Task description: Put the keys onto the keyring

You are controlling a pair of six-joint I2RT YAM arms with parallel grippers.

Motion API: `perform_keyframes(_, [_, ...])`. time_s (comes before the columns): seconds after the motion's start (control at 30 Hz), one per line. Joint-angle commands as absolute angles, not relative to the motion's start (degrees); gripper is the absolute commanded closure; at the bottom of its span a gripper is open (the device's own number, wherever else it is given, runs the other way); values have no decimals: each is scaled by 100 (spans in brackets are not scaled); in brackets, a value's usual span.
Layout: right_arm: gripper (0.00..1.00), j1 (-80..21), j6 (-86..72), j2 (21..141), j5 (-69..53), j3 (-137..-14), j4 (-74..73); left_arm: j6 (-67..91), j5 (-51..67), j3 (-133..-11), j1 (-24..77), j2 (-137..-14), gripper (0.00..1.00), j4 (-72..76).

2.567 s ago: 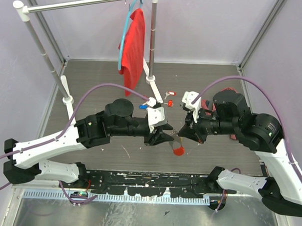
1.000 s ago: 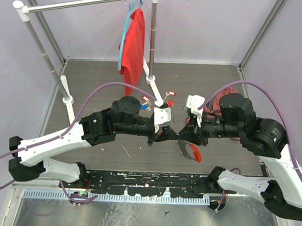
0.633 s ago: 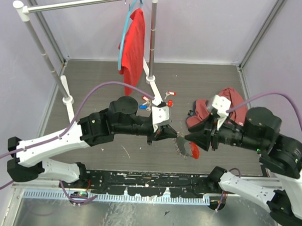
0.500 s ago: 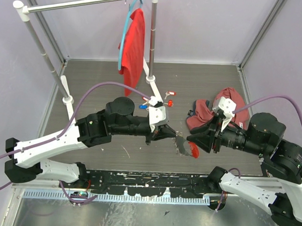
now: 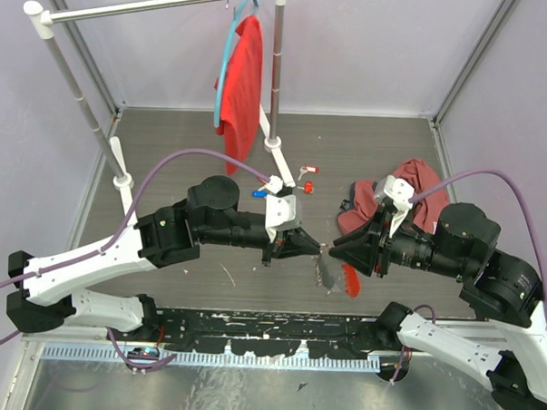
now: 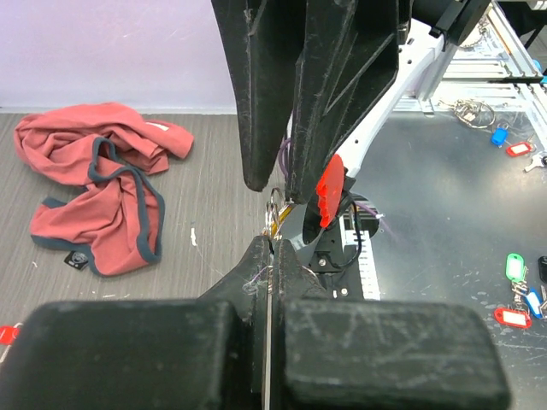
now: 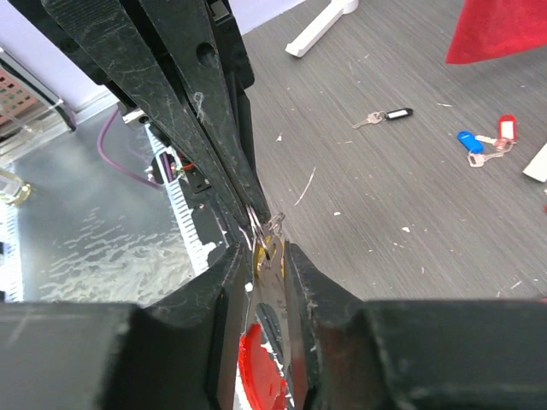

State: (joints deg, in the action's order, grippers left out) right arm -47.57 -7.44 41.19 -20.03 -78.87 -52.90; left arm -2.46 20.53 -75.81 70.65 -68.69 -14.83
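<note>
My right gripper (image 5: 337, 254) is partly open at the keyring: a flat silvery part and a bright red plastic piece (image 5: 350, 281) hang below it, also seen between its fingers in the right wrist view (image 7: 261, 376). My left gripper (image 5: 313, 248) meets it tip to tip, shut on the thin wire of the keyring. A small wire ring (image 7: 275, 224) and a yellow tag (image 7: 268, 248) sit where the tips meet. Loose keys lie on the floor: red-tagged (image 5: 306, 176), blue-tagged (image 5: 259, 193), black-tagged (image 7: 386, 115).
A crumpled red cloth (image 5: 408, 195) lies behind the right arm. A white clothes rack (image 5: 275, 78) with a hanging red shirt (image 5: 243, 77) stands at the back. More tagged keys (image 6: 513, 149) lie on the metal shelf in front of the arm bases.
The right gripper, which had pulled back to the right without the keyring, has come back left to meet the left gripper's tips. The left arm has barely moved.
</note>
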Motion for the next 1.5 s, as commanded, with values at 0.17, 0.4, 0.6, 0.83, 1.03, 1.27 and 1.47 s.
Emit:
perform_keyframes(0.17, [74,-4782,-653,4225,-2471,-7806,-4835,-202,2181,-7723,7089,-6759,100,-1196])
perform_keyframes(0.4, [88,-4783,-615,4271,-2582,-7753,-4779,-203,2183,-7726,7086,-6760,100,-1182])
perform_keyframes(0.6, [99,-4783,-566,4245,-2646,-7756,-4659,-182,2214,-7740,7091,-6781,100,-1182])
perform_keyframes(0.83, [99,-4782,-38,4631,-2244,-8332,-5648,-123,1991,-7649,7086,-6656,72,-1202])
perform_keyframes(1.03, [99,-4783,315,4959,-2021,-8698,-6281,-132,1719,-7574,7091,-6572,57,-1216])
perform_keyframes(1.27, [99,-4781,470,5124,-2037,-8870,-6500,-221,1730,-7775,7084,-6844,66,-1477])
perform_keyframes(1.47, [99,-4781,644,5311,-2087,-9049,-6821,-294,1840,-7918,7088,-7118,67,-1716])
